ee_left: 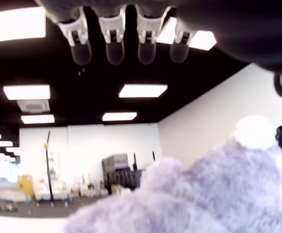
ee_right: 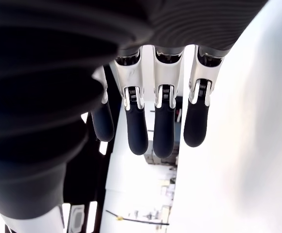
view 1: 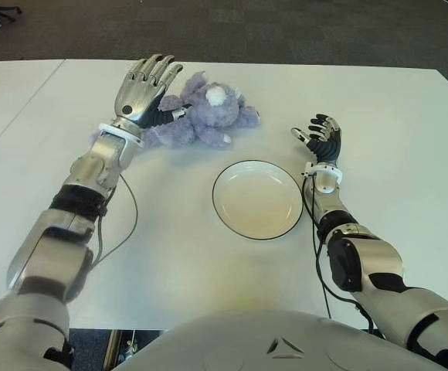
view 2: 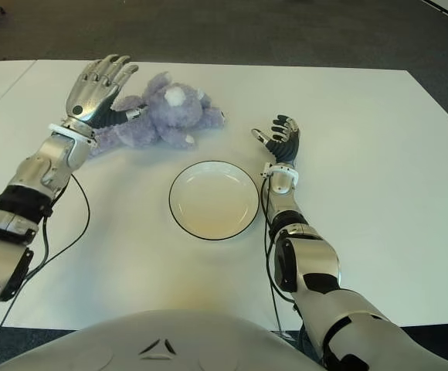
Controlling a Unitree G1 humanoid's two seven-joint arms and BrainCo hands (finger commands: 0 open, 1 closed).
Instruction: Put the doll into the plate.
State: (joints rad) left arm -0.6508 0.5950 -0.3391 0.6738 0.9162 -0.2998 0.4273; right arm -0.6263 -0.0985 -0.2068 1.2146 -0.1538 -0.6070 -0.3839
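Note:
A purple plush doll (view 1: 205, 114) with a white patch lies on the white table, behind and to the left of the plate. The white plate (view 1: 257, 199) with a dark rim sits in the middle, with nothing in it. My left hand (view 1: 145, 86) is at the doll's left side, fingers spread and pointing to the table's far edge, thumb against the plush. In the left wrist view the doll (ee_left: 204, 194) fills the lower right. My right hand (view 1: 322, 139) shows to the right of the plate, fingers relaxed and holding nothing.
The white table (view 1: 409, 154) stretches wide on both sides. A black cable (view 1: 127, 216) runs from my left forearm across the table. Dark carpet floor (view 1: 286, 31) lies beyond the far edge.

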